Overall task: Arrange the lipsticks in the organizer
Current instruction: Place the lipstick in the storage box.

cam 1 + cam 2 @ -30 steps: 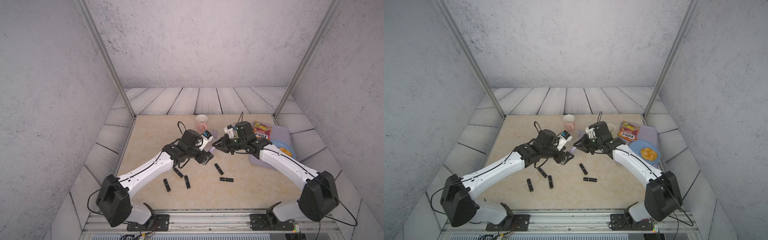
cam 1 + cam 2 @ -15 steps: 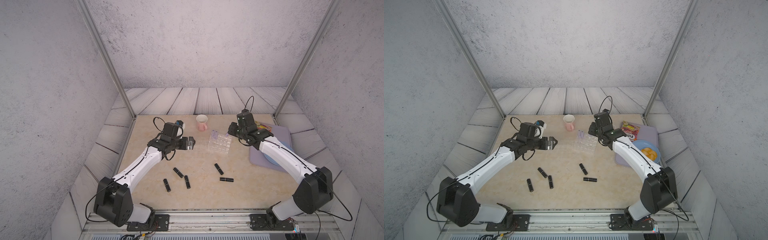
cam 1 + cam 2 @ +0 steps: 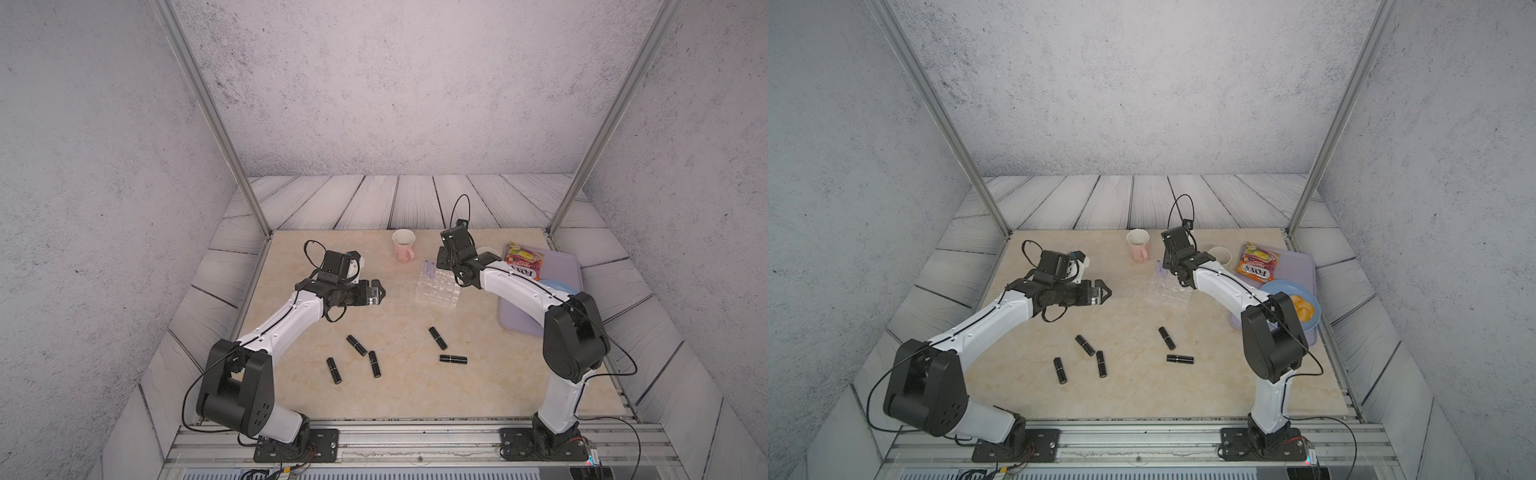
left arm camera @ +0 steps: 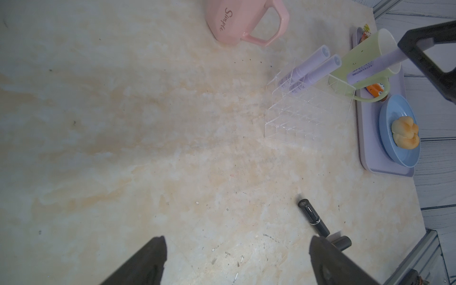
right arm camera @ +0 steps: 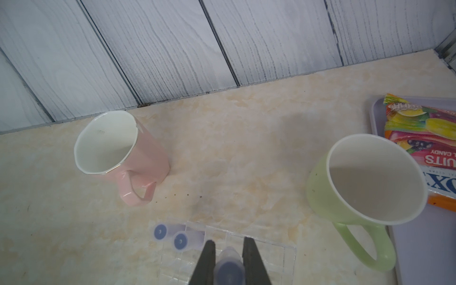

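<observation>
Jaws of the right gripper (image 5: 229, 246) are closed narrow on a lilac lipstick (image 5: 228, 267), which is held over the far row of the organizer (image 3: 436, 289). Two more lilac lipsticks (image 3: 430, 269) are seated upright in adjacent far-corner cells. The left gripper (image 4: 237, 239) is spread wide and empty above the table (image 3: 407, 390), apart from the organizer. Five black lipsticks (image 3: 437, 337) are scattered flat nearer the arm bases.
</observation>
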### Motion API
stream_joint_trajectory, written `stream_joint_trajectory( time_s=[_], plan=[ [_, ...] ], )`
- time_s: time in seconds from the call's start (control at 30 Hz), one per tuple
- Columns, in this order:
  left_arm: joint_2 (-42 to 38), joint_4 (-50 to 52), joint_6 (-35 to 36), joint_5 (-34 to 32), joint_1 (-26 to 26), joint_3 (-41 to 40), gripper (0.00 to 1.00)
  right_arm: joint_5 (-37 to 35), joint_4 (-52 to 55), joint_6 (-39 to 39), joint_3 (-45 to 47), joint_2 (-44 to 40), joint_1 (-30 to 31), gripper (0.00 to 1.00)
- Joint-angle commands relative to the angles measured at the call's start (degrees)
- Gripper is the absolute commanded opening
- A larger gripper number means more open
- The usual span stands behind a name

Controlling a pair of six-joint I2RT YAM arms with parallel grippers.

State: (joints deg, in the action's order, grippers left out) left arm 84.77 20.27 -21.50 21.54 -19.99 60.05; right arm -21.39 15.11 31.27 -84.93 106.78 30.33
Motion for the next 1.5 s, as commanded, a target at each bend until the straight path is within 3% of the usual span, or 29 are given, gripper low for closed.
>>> stream_joint_trajectory(
  time_s=[0.0, 0.6, 1.1, 1.47],
  plan=[
    [0.95, -0.51, -0.52, 1.51, 0.56, 0.48, 0.96, 0.12, -0.72, 0.17, -1.46, 1.66, 0.57, 0.0],
    [1.17, -0.85, -0.78, 2.88, 0.74, 0.36, 0.95, 1.36, -0.41, 1.59, -3.41, 6.31, 0.74, 0.0],
    [1.4, -1.34, -0.69, 3.03, 0.74, 0.21, 0.94, -2.22, -1.44, -0.82, -6.18, 8.01, 0.65, 0.0],
    [1.46, -1.37, -0.73, 3.02, 0.83, 0.1, 0.93, -1.34, -0.32, 1.0, -2.91, 9.47, 0.79, 0.0]
  ],
)
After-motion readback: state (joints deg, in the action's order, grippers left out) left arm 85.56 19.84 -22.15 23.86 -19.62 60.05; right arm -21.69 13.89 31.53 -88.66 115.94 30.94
